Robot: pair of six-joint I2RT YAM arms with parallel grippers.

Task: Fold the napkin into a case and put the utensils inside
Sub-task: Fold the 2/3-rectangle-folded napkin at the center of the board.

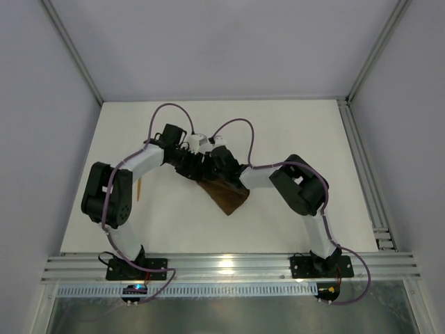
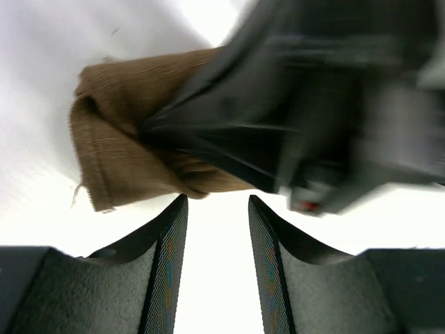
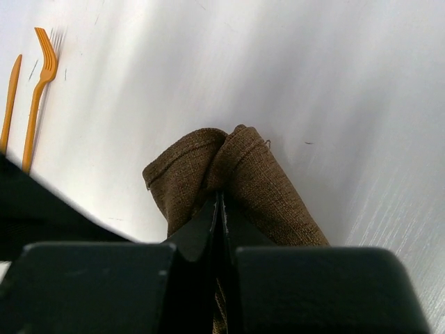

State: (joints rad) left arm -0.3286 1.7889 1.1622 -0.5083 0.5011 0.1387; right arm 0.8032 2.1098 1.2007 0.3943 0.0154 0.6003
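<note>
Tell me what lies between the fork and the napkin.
Nothing: only bare table separates the fork from the napkin, as the right wrist view shows.

Setup's pretty bare: a plain matte white table boxed in by pale grey walls, with a back panel and one on each side. Two thin metal frame posts slant up from the back corners. Along the near edge there's a grooved aluminium rail, a slotted white strip just below it, then a shiny metal sheet. A side rail runs down the table's right edge. Up close the tabletop shows a few tiny dark specks
</note>
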